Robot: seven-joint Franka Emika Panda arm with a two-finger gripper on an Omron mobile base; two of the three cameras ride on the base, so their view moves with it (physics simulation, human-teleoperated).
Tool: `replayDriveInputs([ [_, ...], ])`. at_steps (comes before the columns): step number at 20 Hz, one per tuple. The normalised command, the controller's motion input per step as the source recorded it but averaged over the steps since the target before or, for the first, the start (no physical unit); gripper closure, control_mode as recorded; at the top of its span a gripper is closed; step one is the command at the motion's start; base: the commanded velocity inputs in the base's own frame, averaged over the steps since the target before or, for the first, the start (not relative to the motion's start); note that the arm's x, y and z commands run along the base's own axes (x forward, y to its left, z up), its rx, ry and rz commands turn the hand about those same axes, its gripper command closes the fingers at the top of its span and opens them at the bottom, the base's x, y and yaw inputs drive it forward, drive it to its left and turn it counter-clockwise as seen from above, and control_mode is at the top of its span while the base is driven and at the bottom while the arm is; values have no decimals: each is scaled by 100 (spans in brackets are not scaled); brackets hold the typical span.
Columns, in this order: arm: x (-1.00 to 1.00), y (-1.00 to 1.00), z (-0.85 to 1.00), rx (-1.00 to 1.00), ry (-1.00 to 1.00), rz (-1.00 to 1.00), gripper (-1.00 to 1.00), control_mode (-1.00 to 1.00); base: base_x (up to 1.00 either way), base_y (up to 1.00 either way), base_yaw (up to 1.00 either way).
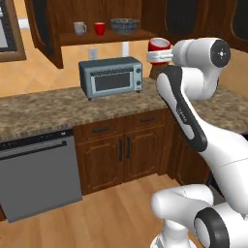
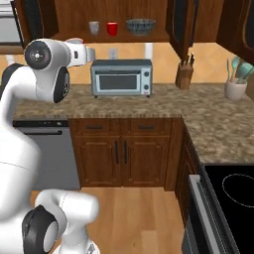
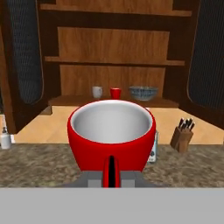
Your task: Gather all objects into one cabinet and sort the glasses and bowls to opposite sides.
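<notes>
Red cup (image 3: 111, 133) number two sits right up in the claw (image 1: 156, 56), upright, white inside showing, carried up in the air above the counter (image 1: 43, 109) to the right of the toaster oven (image 1: 111, 76). Makes sense it's held level and aimed at the open cabinet (image 3: 113, 65), since that's where everything has to end up. Already on the bottom shelf (image 1: 104, 36): the pale mug (image 1: 80, 28), the other red cup (image 1: 100, 28) just beside it, and the dark grey bowl (image 1: 124, 24) off to the right end. So the cups are bunching left and the bowl right, and my guess is this one goes in next to its twin.

The claw is clamped on the cup by its handle. The fingers are in plain sight below the cup, so I can say they sit nearly closed.
</notes>
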Motion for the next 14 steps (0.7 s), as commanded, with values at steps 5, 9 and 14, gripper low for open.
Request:
replayDriveInputs([
  [5,0,0,0,0,0,0,100,100,100,0,0],
  [9,0,0,0,0,0,0,100,100,100,-1,2],
  [14,0,0,0,0,0,0,100,100,95,-22,15],
])
